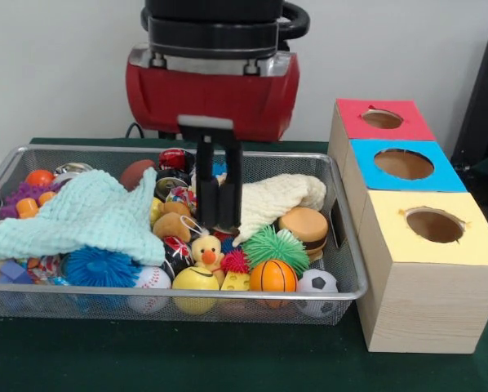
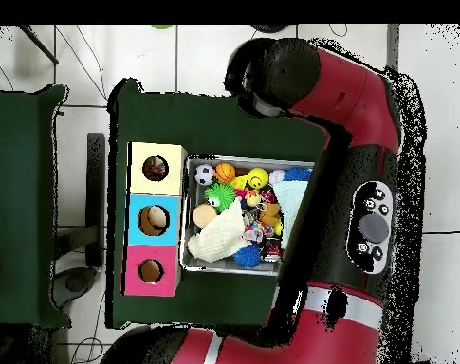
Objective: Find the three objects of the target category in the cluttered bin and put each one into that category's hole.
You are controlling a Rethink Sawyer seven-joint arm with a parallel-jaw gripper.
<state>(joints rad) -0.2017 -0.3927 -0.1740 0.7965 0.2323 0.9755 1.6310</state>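
The wire mesh bin (image 1: 187, 291) is full of toys; it also shows in the overhead view (image 2: 235, 159). My gripper (image 1: 219, 226) hangs straight down into the bin's middle, its fingers closed, the tips among the toys above a yellow duck (image 1: 206, 251). A small white cloth with red and blue print (image 1: 181, 197) shows just left of the fingers, partly buried. I cannot make out other printed cloths. The yellow-surround hole (image 1: 434, 224) tops the nearest wooden box, right of the bin, and shows in the overhead view (image 2: 155, 168).
A large mint knitted cloth (image 1: 89, 214) covers the bin's left half. A cream knitted cloth (image 1: 277, 196) lies right of the gripper. Balls, a toy burger (image 1: 303, 228) and a green spiky ball (image 1: 275, 247) fill the rest. Blue-surround (image 1: 404, 164) and red-surround (image 1: 382, 119) holes lie beyond the yellow one.
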